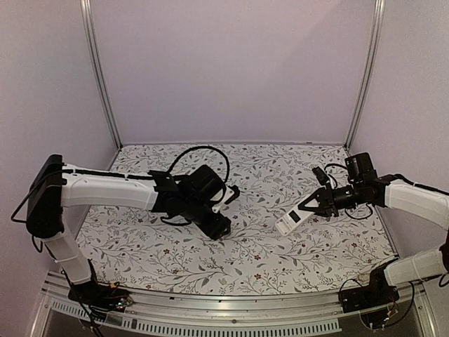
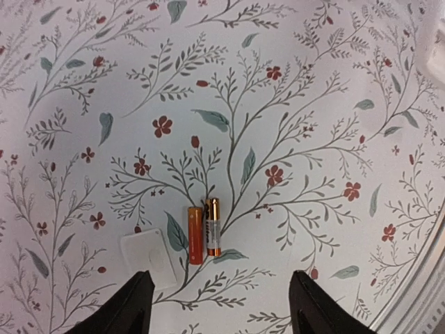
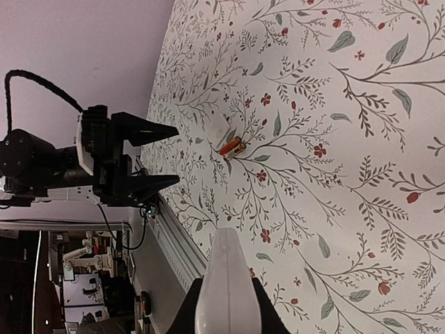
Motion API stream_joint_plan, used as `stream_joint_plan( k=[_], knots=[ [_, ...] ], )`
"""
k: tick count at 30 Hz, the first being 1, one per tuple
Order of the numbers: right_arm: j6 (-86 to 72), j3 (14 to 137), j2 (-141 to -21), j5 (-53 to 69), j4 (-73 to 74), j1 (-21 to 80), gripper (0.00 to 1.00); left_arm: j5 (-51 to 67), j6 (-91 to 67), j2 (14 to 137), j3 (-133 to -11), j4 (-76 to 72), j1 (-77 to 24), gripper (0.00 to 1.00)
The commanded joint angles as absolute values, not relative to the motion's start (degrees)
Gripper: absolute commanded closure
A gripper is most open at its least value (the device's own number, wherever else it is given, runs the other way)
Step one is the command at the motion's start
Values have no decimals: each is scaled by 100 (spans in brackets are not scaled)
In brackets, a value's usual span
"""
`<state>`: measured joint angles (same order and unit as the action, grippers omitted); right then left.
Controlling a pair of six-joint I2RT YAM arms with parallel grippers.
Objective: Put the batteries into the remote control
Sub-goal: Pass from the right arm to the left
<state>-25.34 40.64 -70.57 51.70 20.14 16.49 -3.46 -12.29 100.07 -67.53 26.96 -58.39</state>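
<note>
Two batteries [image 2: 204, 232], one orange, the other silver-grey with copper ends, lie side by side on the floral table; they also show in the right wrist view [image 3: 231, 147]. My left gripper [image 2: 219, 309] hovers above them, open and empty, with its fingers [image 2: 128, 306] wide apart. In the top view this gripper [image 1: 216, 226] hides the batteries. My right gripper [image 3: 227, 309] is shut on the white remote control [image 3: 226, 268] and holds it above the table. In the top view the remote [image 1: 286, 225] shows a dark recess and juts left from the right gripper [image 1: 310, 208].
A small flat white cover plate [image 2: 148, 259] lies just left of the batteries. The metal rail of the table's near edge [image 3: 177, 247] runs below the left gripper [image 3: 139, 156]. White walls and upright posts [image 1: 98, 70] enclose the table.
</note>
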Motion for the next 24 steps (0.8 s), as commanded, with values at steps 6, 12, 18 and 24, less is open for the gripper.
stream_joint_plan(
  k=[6,12,18,24],
  knots=[
    [-2005,4755,-7396,5623,2064,2603,100,2079,-1404,9117,-6365,993,-5776,33],
    [-1642,5358,-7499,5855,2303,3325,100,3331,-2232,9356,-6324,120,-5776,30],
    [-1406,5703,-7530,5779,2464,3639,99,3979,-2615,9416,-6209,-514,-5776,36],
    [-1337,5897,-7575,5755,2505,3731,99,4227,-2757,9486,-6211,-675,-5780,55]
  ],
)
